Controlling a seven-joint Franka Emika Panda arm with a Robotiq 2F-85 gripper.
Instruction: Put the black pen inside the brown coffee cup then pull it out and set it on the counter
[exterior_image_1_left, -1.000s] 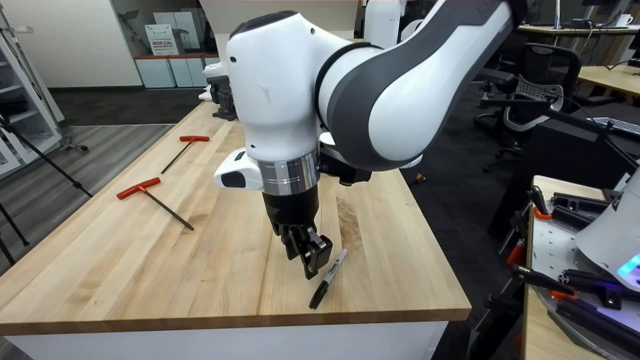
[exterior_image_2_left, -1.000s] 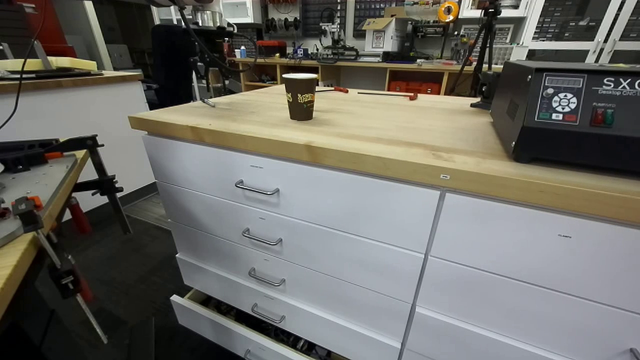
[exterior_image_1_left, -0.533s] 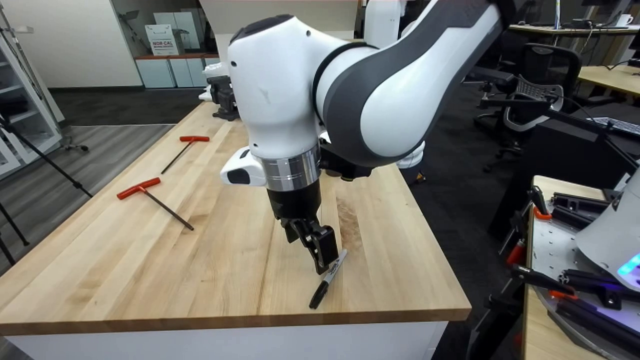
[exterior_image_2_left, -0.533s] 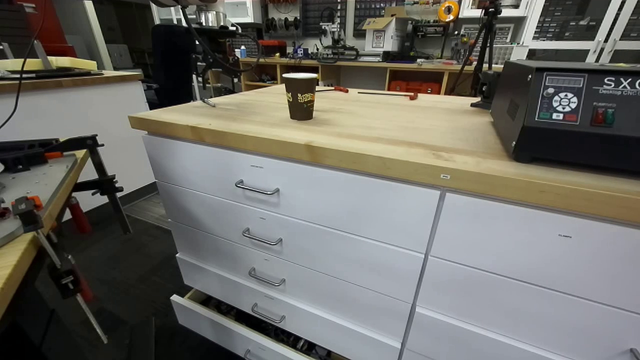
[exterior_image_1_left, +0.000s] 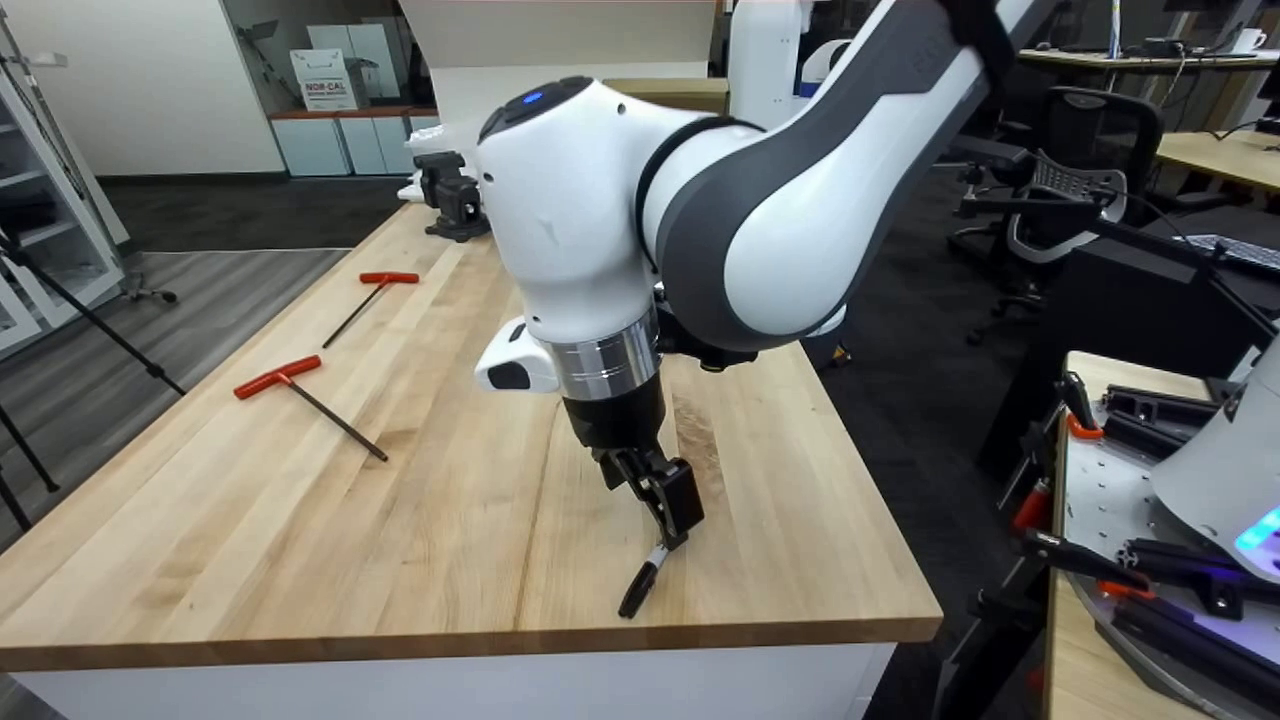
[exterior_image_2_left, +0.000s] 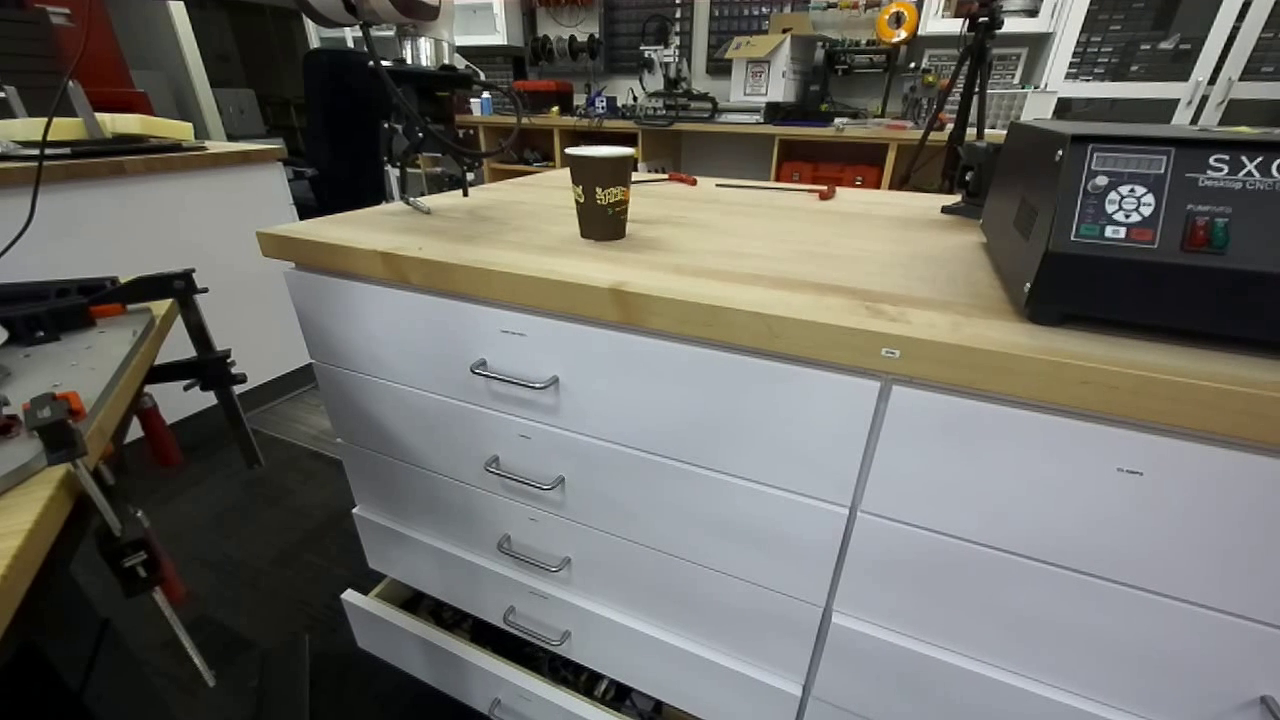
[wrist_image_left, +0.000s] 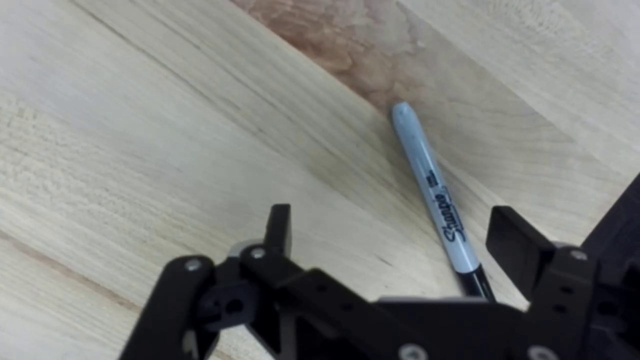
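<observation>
- Count, task items: one black pen (wrist_image_left: 425, 172), one brown coffee cup (exterior_image_2_left: 601, 195), one counter (exterior_image_1_left: 440, 570).
- Count, also on the counter: two red-handled tools (exterior_image_1_left: 277, 376), T-shaped, seen in both exterior views; one black box (exterior_image_2_left: 1130, 285) with a control panel.
- Count, below: five drawers (exterior_image_2_left: 620, 345) in the column under the cup; the lowest is partly pulled out.
- Gripper (wrist_image_left: 396, 232): one, with two fingers (wrist_image_left: 515, 250) spread wide. Pen lies in the gap, nearer one finger; wood shows on both sides of it, so nothing is gripped.
- Pen position: lying on the counter, outside the cup, near the edge. In an exterior view the cap end points toward that edge and the rear end is hidden behind the gripper.
- Pen appearance: slim, silvery-grey barrel, rounded rear end, black cap. Wrist view loses the cap tip behind the gripper.
- Cup appearance: upright, dark brown, white rim, tapered toward the base.
- Writing, pen: "Sharpie" in black; smaller print beside it blurred.
- Writing, cup: yellow lettering, too small to read surely.
- Writing, black box: "SX", next letter cut by the frame; "Desktop CNC" beneath.
- Writing, background carton (exterior_image_1_left: 325, 80): "NOR-CAL".
</observation>
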